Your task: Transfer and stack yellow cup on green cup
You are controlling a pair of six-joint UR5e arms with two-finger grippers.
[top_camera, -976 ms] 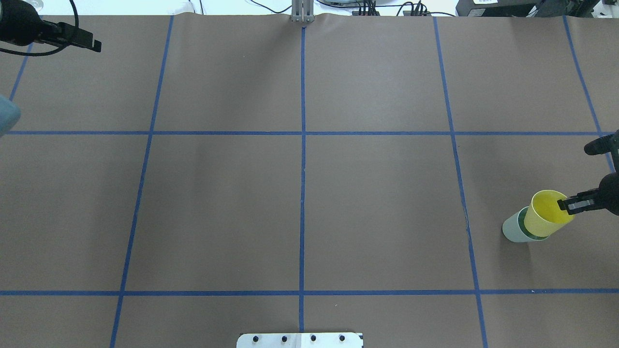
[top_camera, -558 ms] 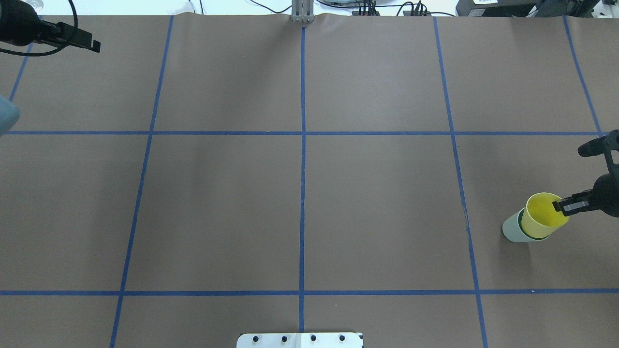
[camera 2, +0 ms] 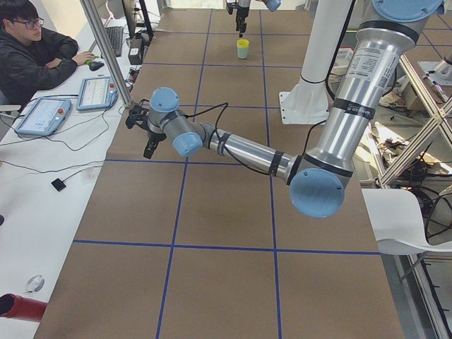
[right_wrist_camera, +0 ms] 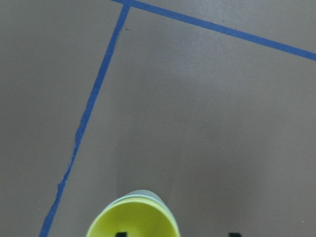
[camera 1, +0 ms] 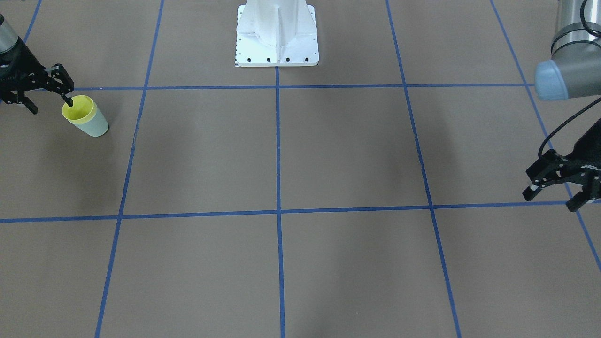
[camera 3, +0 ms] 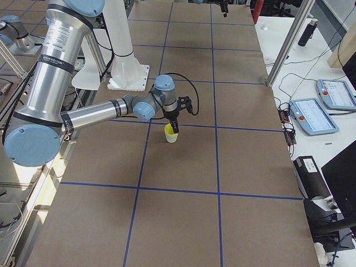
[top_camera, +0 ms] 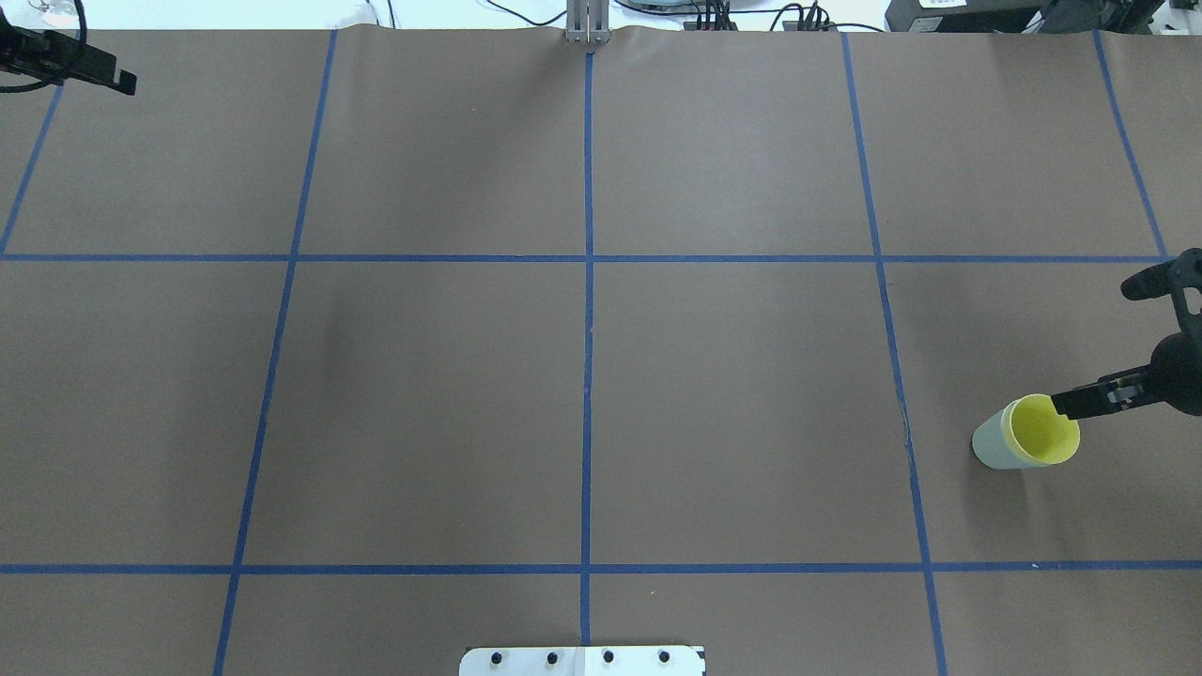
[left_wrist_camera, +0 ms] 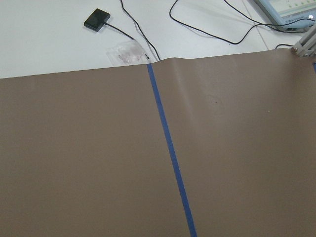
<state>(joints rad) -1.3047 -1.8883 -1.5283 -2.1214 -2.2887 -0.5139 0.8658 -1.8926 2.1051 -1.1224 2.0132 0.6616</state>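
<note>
The right hand (camera 1: 52,106) stands wide open close to the right edge of the surface and grips nothing. One black finger (top_camera: 1089,402) reaches over the rim of the small bright yellow tapered plastic cup (top_camera: 1038,432), with its tip just inside the mouth. The other finger is well outside the cup, on the side toward the right edge. In the right wrist view the cup's wall lies between the two tips. The inner tip seems clear of the plastic, though the cup is cut off at the bottom of that view, so I cannot be sure.

The yellow cup sits upright, nested inside the small pale mint-green tapered plastic cup (top_camera: 986,449), and only a band of yellow rim shows above the green wall. The stacked pair stands on the brown paper-covered surface (top_camera: 732,376), about halfway between the near and far edges. It is just past a blue tape line (top_camera: 892,376) on the side of the right edge.

The left hand (camera 1: 548,201) hangs above the far left corner of the surface, well apart from the cups, with its fingers spread and nothing between them. Its wrist view shows the paper's far edge, a blue tape line and black cables on the white desk beyond.

A white base plate (camera 1: 277,35) sits at the middle of the near edge. In the exterior left view a seated person in black (camera 2: 32,53) is at the desk past the far edge.
</note>
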